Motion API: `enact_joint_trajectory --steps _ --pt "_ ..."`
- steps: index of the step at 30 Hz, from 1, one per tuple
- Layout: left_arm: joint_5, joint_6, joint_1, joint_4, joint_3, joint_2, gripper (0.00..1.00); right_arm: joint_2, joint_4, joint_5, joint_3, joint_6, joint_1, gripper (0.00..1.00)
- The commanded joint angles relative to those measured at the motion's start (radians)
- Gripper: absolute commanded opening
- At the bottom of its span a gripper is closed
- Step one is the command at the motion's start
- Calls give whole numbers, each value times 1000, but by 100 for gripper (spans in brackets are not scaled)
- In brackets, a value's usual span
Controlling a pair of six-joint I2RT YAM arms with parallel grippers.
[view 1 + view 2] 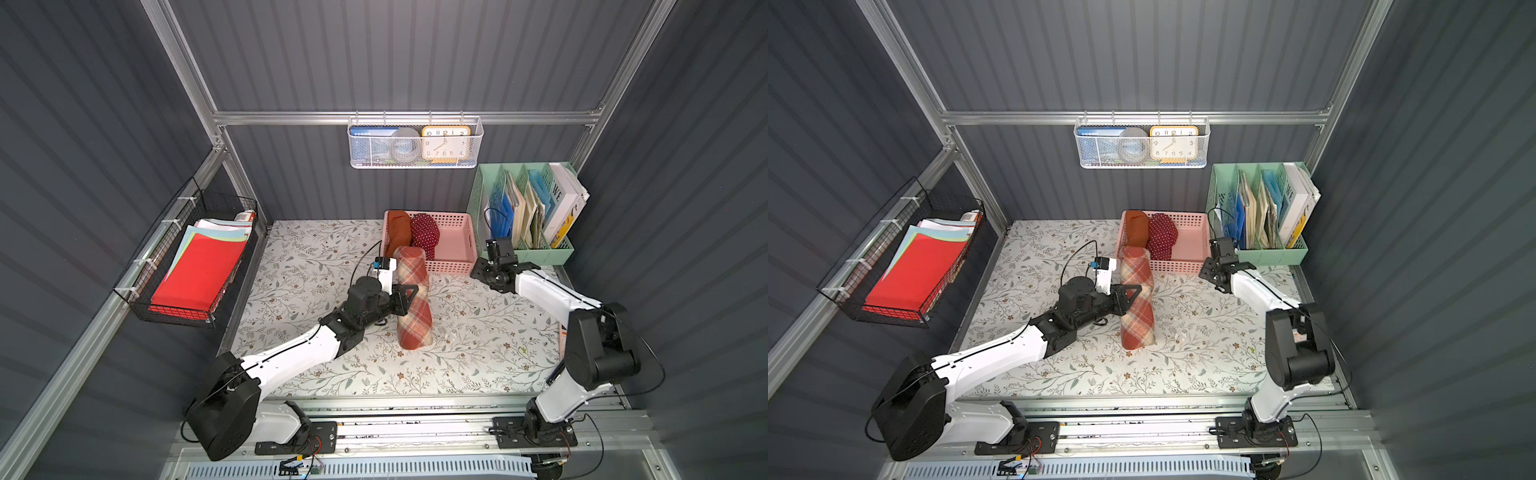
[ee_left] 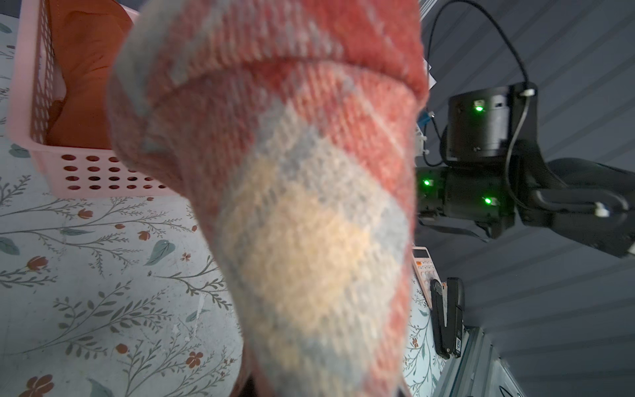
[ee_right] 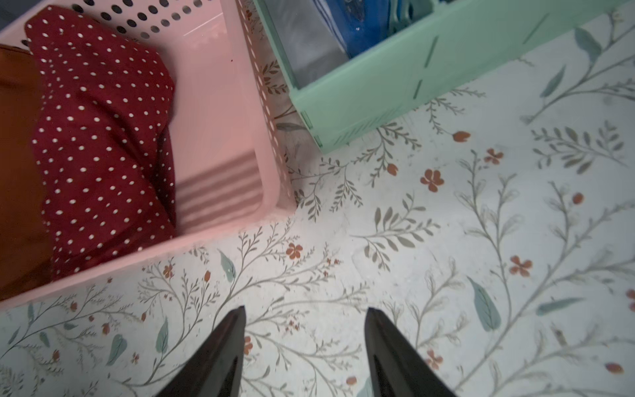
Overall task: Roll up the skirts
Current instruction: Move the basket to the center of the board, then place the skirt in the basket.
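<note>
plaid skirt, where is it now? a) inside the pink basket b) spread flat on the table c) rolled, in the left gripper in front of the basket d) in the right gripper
c: the plaid skirt is a roll clamped in the left gripper in front of the pink basket; the right gripper is open and empty.

plain skirt (image 1: 397, 235) left of dotted skirt (image 1: 424, 235) in the basket (image 1: 455, 247); plaid skirt (image 1: 415, 320) just before its front wall.
</note>
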Motion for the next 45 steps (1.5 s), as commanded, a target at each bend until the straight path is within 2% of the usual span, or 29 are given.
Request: enact_joint_trajectory --steps 1,4,8,11,17,21,25,30,41,45 --pt "42 35 11 14 37 -48 0 79 16 -14 97 -45 -27 57" --pt "64 41 13 11 51 -53 0 182 -25 -43 202 -50 -38 52" --pt "89 50 13 18 63 -59 0 263 7 -94 247 -46 -41 29" --pt "87 65 19 7 68 -66 0 299 -21 -108 273 -38 -41 24" --pt "94 81 32 -4 77 -78 0 304 -7 -147 262 -53 -40 0" --pt "98 97 41 -18 92 -88 0 288 -49 -189 272 -64 -34 0" --pt "108 110 42 -32 126 -84 0 228 -48 -202 213 -66 -7 0" --pt "141 119 42 -20 192 -39 0 96 -24 -213 49 -49 47 0" --pt "307 79 41 110 341 179 0 -230 -22 -315 -300 20 141 0" --pt "313 39 34 181 359 253 0 -355 -85 -236 -347 128 221 0"
